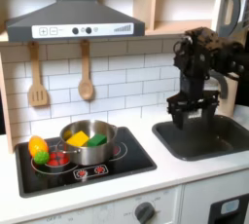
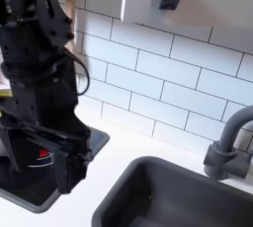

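fingers: spread, nothing between them – the gripper (image 1: 193,118) is empty. In the second exterior view the gripper (image 2: 41,158) also reads as wide open, dark fingers (image 2: 65,168) pointing down.
contact: none visible; the fingers hang in the air, clear of every surface.
position: in the first exterior view the gripper sits above the left end of the sink (image 1: 216,138). In the second exterior view it sits lower in frame, in front of the hob (image 2: 91,144) corner, with the sink (image 2: 173,193) on the second exterior view's right. Cannot tell whether it is over the basin or over the tabletop (image 1: 146,174) strip between the two.
nearest thing: the sink, below and just beside the fingers; the faucet (image 2: 233,140) is close behind it.
further out: the pot (image 1: 89,140) stands on the hob (image 1: 117,165), well apart on the first exterior view's left, with a yellow piece (image 1: 78,138) and a green piece (image 1: 98,141) inside. A yellow-orange piece (image 1: 39,148) and a green piece (image 1: 58,157) lie beside the pot on the hob.
wall: spatula (image 1: 37,78) and spoon (image 1: 86,74) hang on the tiles under the hood (image 1: 73,18).
step (judgement): free travel with an empty hand – no grasp in hand.
any descent here calls for: clearance from the sink rim and the faucet, and fingers kept wide.
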